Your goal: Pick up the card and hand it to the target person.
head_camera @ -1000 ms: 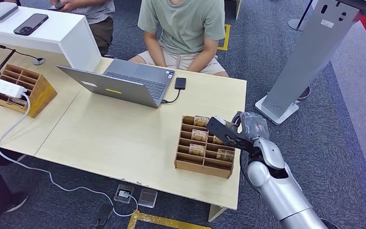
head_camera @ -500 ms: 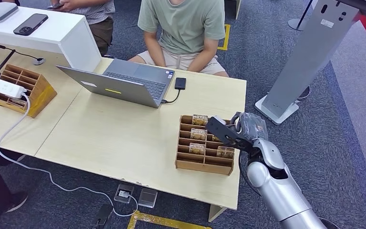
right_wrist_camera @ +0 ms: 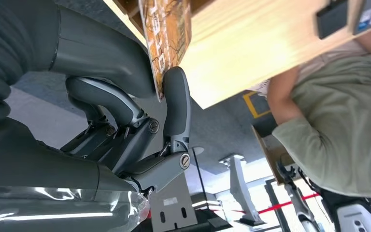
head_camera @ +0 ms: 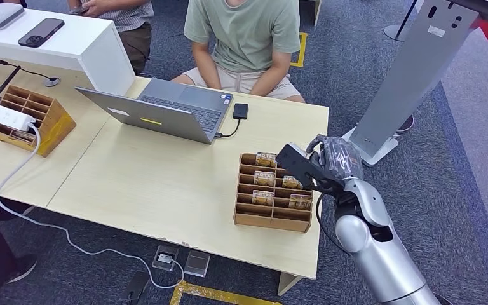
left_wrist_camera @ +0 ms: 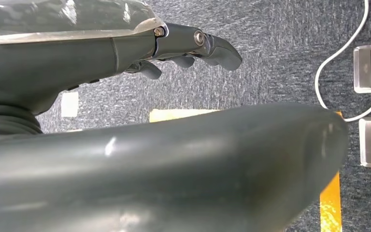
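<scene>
Head view shows our right hand (head_camera: pixel 314 166) at the far right corner of the wooden card rack (head_camera: pixel 273 219), and compared with the pictures of a second ago the wrist has risen and swung slightly outward, toward the table's right edge. From the right wrist view we see why that matters: a patterned card (right_wrist_camera: pixel 170 34) sits pinched between the thick thumb and one dark finger (right_wrist_camera: pixel 176 104), with the other fingers curled loosely behind it, so we have the card in a thumb-and-finger hold. Its upper end is still close to the rack's wall, and we cannot tell whether it has fully cleared the slot. We judge the pick nearly complete, with the hand-over still ahead. Our left hand (left_wrist_camera: pixel 188 46) hangs over the carpet with its fingers slightly apart and nothing in them. As for room, the rack stands near the right edge of the table (head_camera: pixel 165 184), and other cards (head_camera: pixel 264 178) stand upright in neighbouring slots just beside our fingers, so lifting straight up looks safer than dragging sideways. A person in a green shirt (head_camera: pixel 244 32) sits at the far side; the laptop (head_camera: pixel 159 111) and a small black drive (head_camera: pixel 240 110) lie between, leaving a bare strip of tabletop on the right for the reach.
</scene>
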Controlling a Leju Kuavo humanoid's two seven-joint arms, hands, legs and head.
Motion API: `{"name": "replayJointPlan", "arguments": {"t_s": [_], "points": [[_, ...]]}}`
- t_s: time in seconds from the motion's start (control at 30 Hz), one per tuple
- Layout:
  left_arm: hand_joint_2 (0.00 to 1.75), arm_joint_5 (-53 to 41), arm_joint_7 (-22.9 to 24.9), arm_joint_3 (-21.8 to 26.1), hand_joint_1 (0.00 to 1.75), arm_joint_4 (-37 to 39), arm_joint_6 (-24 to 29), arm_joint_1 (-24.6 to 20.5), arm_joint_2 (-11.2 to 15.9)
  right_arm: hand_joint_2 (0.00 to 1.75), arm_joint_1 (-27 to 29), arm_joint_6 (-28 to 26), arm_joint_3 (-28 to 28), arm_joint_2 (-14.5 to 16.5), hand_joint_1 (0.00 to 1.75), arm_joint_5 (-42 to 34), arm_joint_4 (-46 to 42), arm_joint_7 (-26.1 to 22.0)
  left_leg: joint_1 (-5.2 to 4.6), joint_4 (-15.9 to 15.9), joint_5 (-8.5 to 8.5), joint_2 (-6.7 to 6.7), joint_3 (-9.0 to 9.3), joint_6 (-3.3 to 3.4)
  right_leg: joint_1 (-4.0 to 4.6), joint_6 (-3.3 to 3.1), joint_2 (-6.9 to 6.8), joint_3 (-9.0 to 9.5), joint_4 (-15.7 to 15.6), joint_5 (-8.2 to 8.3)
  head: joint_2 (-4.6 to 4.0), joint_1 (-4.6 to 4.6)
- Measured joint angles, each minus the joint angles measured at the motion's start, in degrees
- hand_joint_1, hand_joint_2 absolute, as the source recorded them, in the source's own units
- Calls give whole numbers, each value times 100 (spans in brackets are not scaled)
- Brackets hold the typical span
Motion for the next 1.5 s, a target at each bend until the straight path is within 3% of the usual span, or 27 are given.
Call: {"name": "replayJointPlan", "arguments": {"t_s": [0.3,0.57,0.93,1.23,1.4,1.43,1.5], "points": [[0,17,-6,0,0,0,7,2,0,175,11,74,-251,-146,160,-921,-599,-274,0,0,0,0,-1,0,0,0,0,0,0,0,0,1],[0,3,-36,0,0,0,2,2,0,175,-134,-70,-546,-233,158,-1903,-581,-735,0,0,0,0,-2,0,0,0,0,0,0,0,0,-1],[0,-102,-80,-2,0,0,-31,-1,0,175,-899,-1133,-905,-252,161,-2407,414,-1337,0,0,0,-2,-5,0,0,0,-1,0,1,1,0,0],[0,-172,-91,-16,0,0,-81,-2,0,175,-1475,-1550,-1165,-136,162,-2767,1373,-1794,0,0,0,-3,-5,0,0,0,-1,0,1,1,0,1],[0,-191,-93,-49,0,0,-86,-3,0,175,-1718,-1891,-1204,-51,145,-2726,1809,-1926,0,0,0,-2,-6,0,0,0,-1,0,2,1,0,1],[0,-192,-93,-51,0,0,-85,-4,0,175,-1774,-1959,-1204,-26,120,-2684,1911,-1944,0,0,0,-3,-6,0,0,0,-1,0,2,1,0,1],[0,-192,-95,-54,0,0,-78,-4,0,175,-1870,-2046,-1199,29,46,-2586,2082,-1962,0,0,0,-3,-6,0,0,0,-1,0,2,1,0,1]]}}
